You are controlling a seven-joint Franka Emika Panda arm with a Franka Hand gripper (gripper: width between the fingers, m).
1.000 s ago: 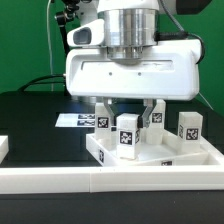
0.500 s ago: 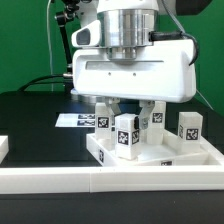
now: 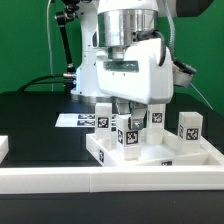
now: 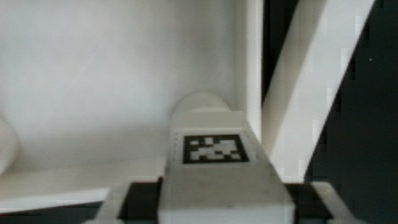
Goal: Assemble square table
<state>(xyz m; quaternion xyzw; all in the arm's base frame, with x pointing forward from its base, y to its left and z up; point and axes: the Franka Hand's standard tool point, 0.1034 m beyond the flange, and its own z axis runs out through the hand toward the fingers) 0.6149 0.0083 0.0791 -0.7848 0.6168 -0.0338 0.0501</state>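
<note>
Wrist view: gripper (image 4: pixel 217 198) clamps a tagged leg (image 4: pixel 217 150) (upright).

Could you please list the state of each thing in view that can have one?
End effector: shut on a leg, rotated since a second ago.
Held leg: upright over the tabletop.
Tabletop: flat on the table, rim up.
Other legs: standing upright, free.
</note>
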